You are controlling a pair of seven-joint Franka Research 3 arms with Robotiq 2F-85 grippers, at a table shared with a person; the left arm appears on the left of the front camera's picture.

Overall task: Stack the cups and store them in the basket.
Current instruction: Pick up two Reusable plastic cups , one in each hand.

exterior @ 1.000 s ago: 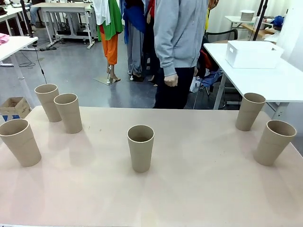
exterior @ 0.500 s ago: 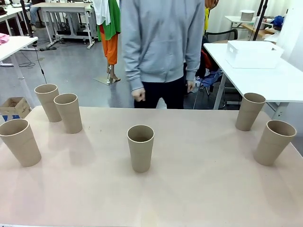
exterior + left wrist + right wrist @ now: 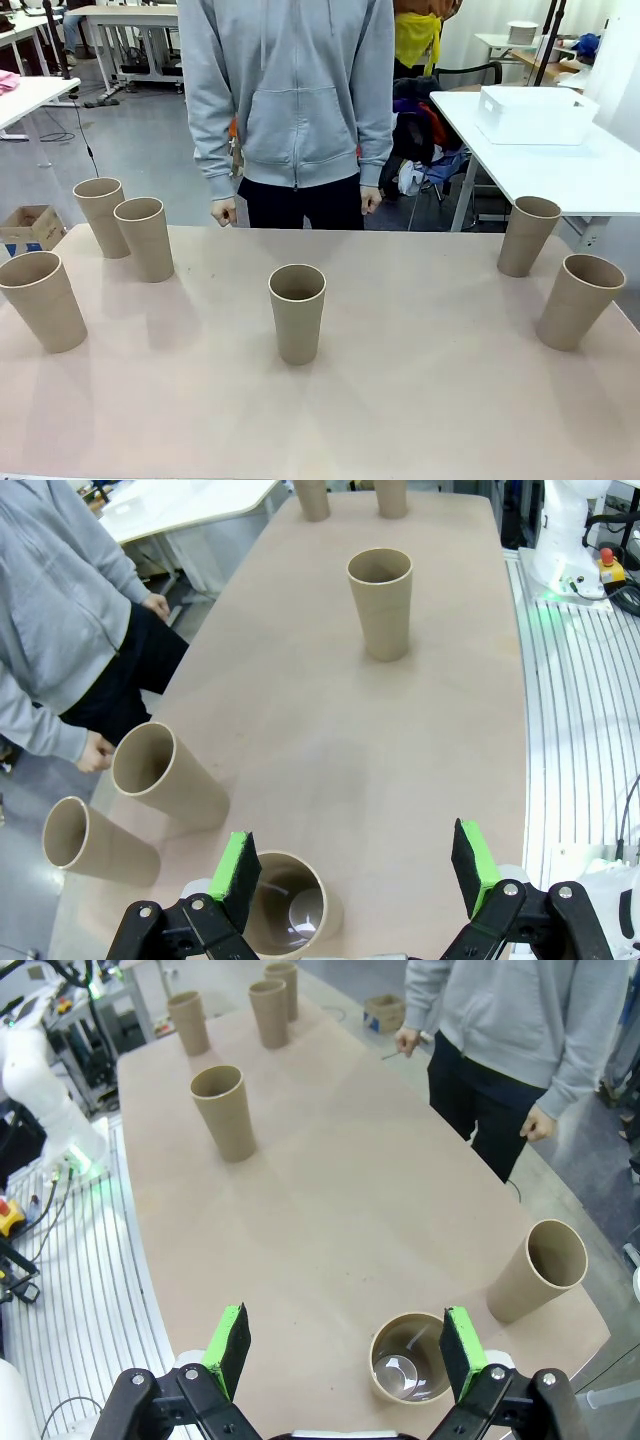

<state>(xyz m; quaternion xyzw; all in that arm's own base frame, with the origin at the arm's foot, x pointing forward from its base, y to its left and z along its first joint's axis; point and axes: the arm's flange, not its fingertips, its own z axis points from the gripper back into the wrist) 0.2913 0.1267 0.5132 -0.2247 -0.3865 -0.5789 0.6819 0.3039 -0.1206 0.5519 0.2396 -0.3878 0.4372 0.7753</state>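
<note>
Facing the bench (image 3: 420,400) squarely, the person (image 3: 290,100) has stepped in from the side and now stands at its far edge. Both hands (image 3: 223,212) hang loose and, as far as this view tells, are empty. Nothing on the bench has shifted meanwhile. All six cups stand upright and apart, none nested. On the robot's left are the near-left cup (image 3: 42,300), the mid-left cup (image 3: 144,238) and the far-left cup (image 3: 101,215). The centre cup (image 3: 297,312) stands alone, with the far-right cup (image 3: 528,235) and the near-right cup (image 3: 579,300) on the other side. The basket (image 3: 535,115) sits on a neighbouring white table (image 3: 600,170) beyond the far right corner, well apart from every cup. Stacking looks not yet begun, and the person's arrival probably means a helper is ready, perhaps to bring the basket closer. The left end effector (image 3: 356,870) is spread wide and holds nothing; it hangs over the bench with the near-left cup's mouth just beside one green pad. The right end effector (image 3: 343,1348) is likewise spread and empty, above the near-right cup, touching neither it nor the bench.
</note>
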